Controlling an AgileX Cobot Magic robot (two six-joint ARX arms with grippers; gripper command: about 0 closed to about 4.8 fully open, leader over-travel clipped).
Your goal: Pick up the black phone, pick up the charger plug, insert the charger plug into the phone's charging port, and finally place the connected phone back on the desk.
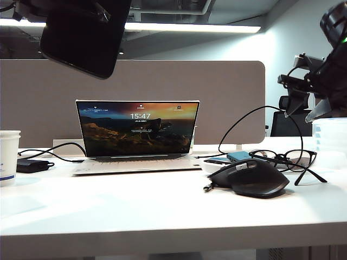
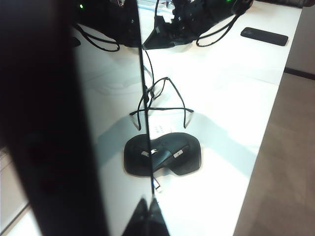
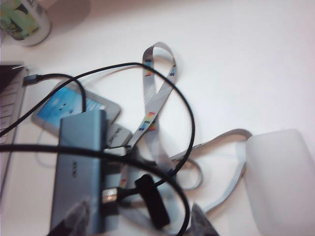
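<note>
The black phone (image 1: 84, 35) hangs tilted high over the desk's (image 1: 135, 206) left side, and its charging port is too small to make out. In the left wrist view the phone (image 2: 49, 123) fills one side as a dark slab with a mirroring face, and my left gripper (image 2: 147, 216) is shut on its edge. The charger plug (image 1: 207, 187) lies on the desk beside the mouse, its tip (image 2: 156, 184) showing past the phone's edge. My right gripper (image 1: 307, 111) hangs open above the right of the desk. Its fingertips (image 3: 202, 221) straddle a tangle of cable, holding nothing.
An open laptop (image 1: 138, 135) stands mid-desk, with a black mouse (image 1: 249, 177) and glasses (image 1: 287, 160) to its right. A cup (image 1: 8, 157) and a power brick (image 1: 32, 165) sit at the left. Below my right gripper lie a grey hub (image 3: 78, 167), a lanyard (image 3: 157, 88) and a white case (image 3: 280, 182).
</note>
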